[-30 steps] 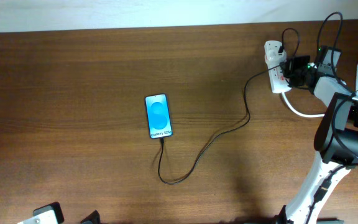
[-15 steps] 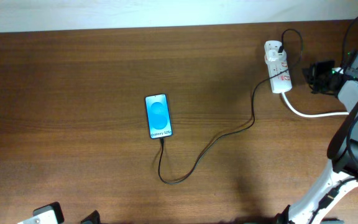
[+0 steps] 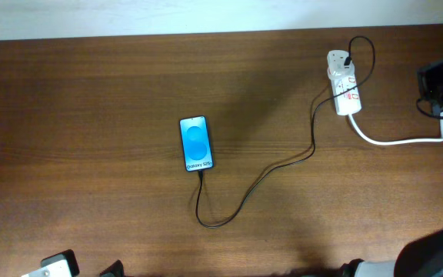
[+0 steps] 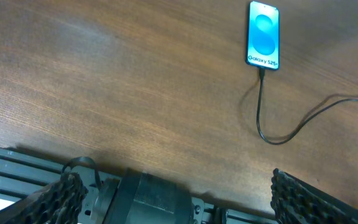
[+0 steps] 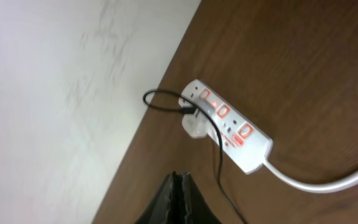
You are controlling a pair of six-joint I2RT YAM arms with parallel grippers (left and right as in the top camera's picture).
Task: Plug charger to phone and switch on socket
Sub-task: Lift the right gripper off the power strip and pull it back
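The phone lies flat mid-table, blue screen up, and shows in the left wrist view. The thin black charger cable runs from the phone's lower end in a loop to the white socket strip at the back right; its plug tip sits at the phone's bottom edge. The strip's red switches show lit in the right wrist view. My right gripper is shut and empty, off to the strip's right at the table's edge. My left gripper is open and empty at the front edge.
A thick white lead runs from the strip to the right edge of the table. A white wall borders the table's back edge. A metal frame lies under my left gripper at the front.
My right gripper has drawn away from the socket strip, moving right toward the table's edge. The phone and left arm have not moved; the cable has shifted near the strip.
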